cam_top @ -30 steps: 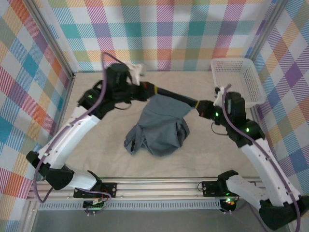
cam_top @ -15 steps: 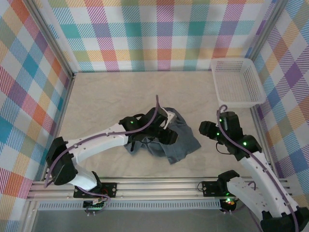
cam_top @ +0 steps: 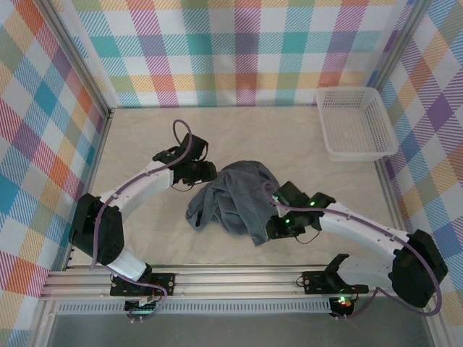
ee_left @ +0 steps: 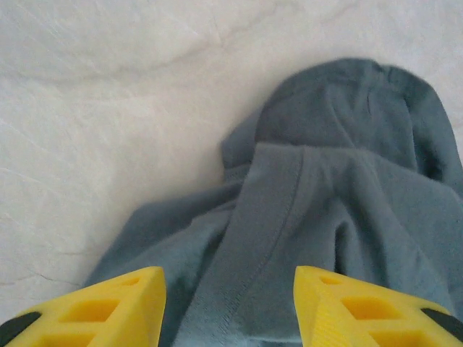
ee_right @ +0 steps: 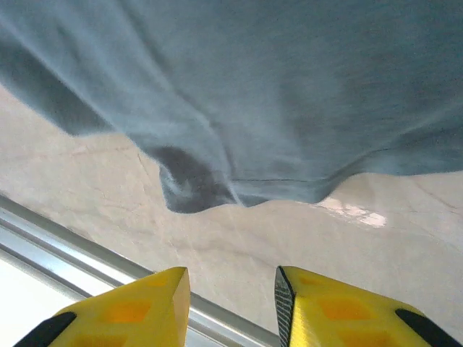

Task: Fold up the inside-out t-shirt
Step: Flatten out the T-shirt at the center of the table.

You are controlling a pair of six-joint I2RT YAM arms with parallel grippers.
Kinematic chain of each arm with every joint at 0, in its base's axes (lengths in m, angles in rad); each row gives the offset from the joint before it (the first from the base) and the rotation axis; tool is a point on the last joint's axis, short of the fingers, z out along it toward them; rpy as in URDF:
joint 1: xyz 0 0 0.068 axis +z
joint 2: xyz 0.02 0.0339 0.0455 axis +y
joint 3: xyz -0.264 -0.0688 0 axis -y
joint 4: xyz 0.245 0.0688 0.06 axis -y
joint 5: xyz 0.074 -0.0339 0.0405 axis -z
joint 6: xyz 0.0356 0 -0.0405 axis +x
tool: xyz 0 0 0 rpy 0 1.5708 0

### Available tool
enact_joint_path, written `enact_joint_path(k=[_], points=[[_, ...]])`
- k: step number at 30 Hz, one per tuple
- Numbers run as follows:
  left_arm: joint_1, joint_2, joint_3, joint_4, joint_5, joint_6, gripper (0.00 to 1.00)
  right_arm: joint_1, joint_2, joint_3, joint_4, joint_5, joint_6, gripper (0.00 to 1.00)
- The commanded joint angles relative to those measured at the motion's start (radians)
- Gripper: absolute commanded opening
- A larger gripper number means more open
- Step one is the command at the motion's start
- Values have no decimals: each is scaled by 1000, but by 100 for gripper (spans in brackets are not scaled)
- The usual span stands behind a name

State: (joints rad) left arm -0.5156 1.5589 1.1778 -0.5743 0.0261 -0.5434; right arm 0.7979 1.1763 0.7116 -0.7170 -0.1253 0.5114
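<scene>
one t-shirt (cam_top: 239,199), one basket (cam_top: 358,123) — two arms (cam_top: 137,191) (cam_top: 362,224)

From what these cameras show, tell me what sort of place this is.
Probably a robot test cell, not a home: plaid cloth walls on a metal frame, an aluminium mounting rail along the near edge, and a t-shirt crumpled on the table.

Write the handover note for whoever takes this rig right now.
Left gripper: open over the t-shirt, at its left side, nothing pinched.
Right gripper: open, low at the shirt's near right edge, holding nothing.
The t-shirt lies in a crumpled heap in the middle of the table; the white basket sits far right, apart from it.
Done: no fold visible.
To do: spread it flat, then fold.
</scene>
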Motion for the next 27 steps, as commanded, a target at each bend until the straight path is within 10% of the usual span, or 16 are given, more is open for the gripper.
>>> enact_joint_path(k=[1, 12, 23, 27], points=[[-6, -9, 8, -1, 42, -25, 50, 112, 72, 25, 43, 147, 15, 39], [-4, -48, -18, -9, 34, -22, 51, 164, 308, 63, 128, 289, 35, 43], [-4, -48, -19, -9, 31, -24, 52, 164, 360, 77, 138, 265, 56, 21], [-4, -48, -24, -12, 29, -21, 52, 164, 308, 86, 65, 279, 58, 29]])
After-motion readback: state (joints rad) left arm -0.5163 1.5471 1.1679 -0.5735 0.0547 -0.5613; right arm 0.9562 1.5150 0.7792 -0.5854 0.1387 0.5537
